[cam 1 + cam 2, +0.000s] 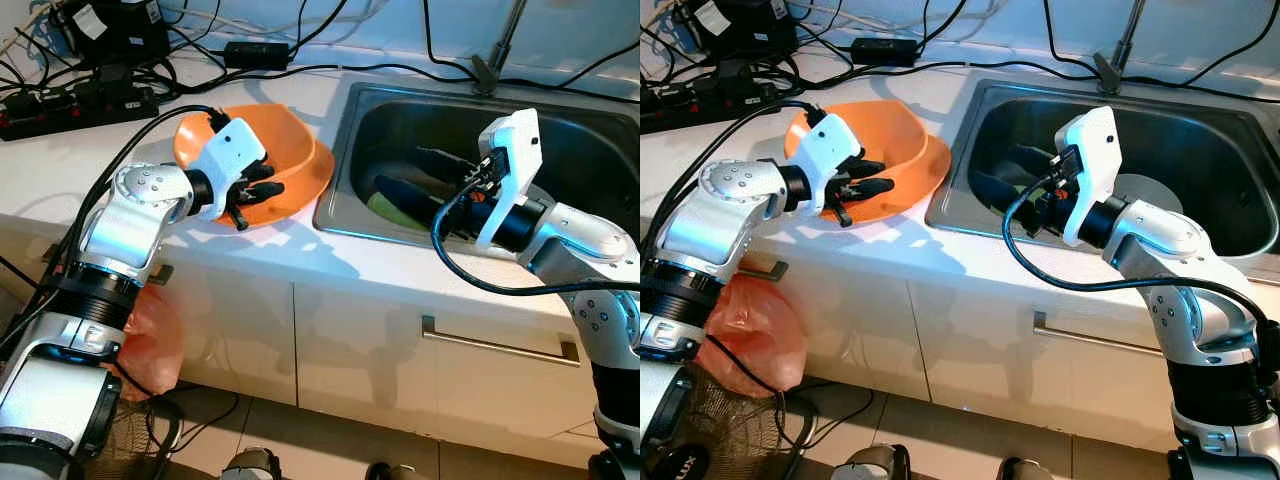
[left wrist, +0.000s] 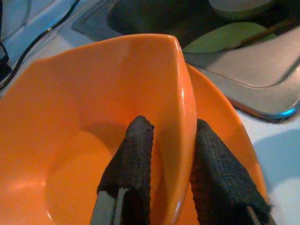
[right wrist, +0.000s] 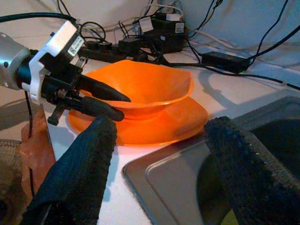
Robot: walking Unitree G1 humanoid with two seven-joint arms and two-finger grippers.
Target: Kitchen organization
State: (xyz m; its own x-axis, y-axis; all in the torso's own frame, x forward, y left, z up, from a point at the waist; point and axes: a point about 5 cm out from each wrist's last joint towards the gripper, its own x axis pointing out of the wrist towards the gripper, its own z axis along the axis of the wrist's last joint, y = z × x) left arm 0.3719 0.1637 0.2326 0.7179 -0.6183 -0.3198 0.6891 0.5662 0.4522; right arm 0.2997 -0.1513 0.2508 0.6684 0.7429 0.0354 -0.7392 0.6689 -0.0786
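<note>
The left tool [image 2: 161, 173] stands open astride the rim of the orange bowl [image 1: 290, 150], which sits on an orange plate [image 3: 154, 129] on the desk [image 1: 60, 170] beside the sink [image 1: 345, 190]. The right tool [image 3: 161, 164] hovers wide (holding nothing).

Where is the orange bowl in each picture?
Left eye view: orange bowl on the counter, left of the sink.
Right eye view: upper left, its rim between the left gripper's open fingers.
Left wrist view: large, filling the left.
Right wrist view: centre, on an orange plate.
Shared landmark: the sink.
</note>
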